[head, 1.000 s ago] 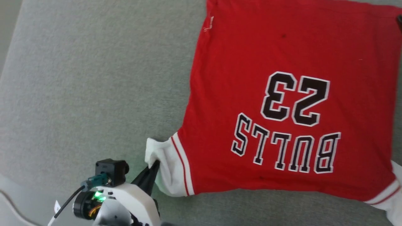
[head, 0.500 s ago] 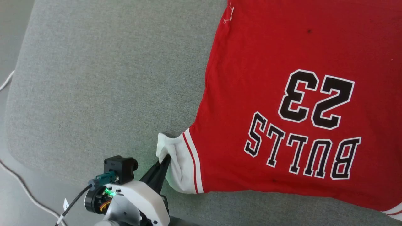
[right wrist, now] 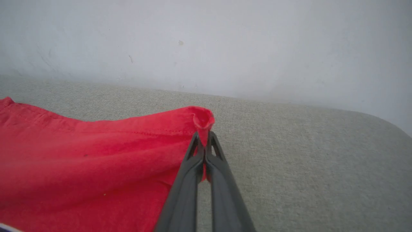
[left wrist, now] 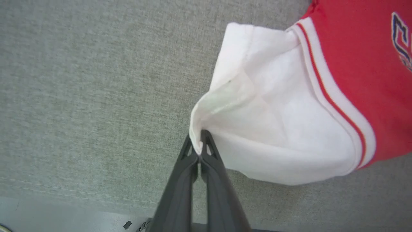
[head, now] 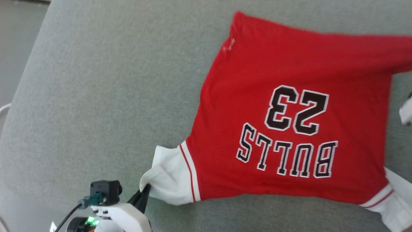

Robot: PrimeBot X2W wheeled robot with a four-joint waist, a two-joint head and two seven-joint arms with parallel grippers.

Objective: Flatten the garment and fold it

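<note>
The garment (head: 289, 106) is a red jersey with white sleeves, lying print-up on the grey cushion with "BULLS" and "23" upside down to me. Low on the left, my left gripper (head: 145, 190) is shut on the edge of the white sleeve (left wrist: 264, 112), whose cuff is pulled into a point at the fingertips (left wrist: 201, 145). In the right wrist view my right gripper (right wrist: 203, 135) is shut on a red hem corner (right wrist: 202, 117), lifted slightly off the cushion. A second white sleeve (head: 397, 199) lies at the lower right.
A grey fabric cushion (head: 96, 96) carries the garment, with bare room to the left of it. Its front edge (left wrist: 64, 193) runs just below my left gripper. A pale wall (right wrist: 206, 42) rises behind the cushion. A small white thing (head: 406, 111) shows at the right edge.
My right gripper has gone from open to shut on the red hem corner. The sleeve in my left gripper has been drawn out towards me. The head camera has shifted.
</note>
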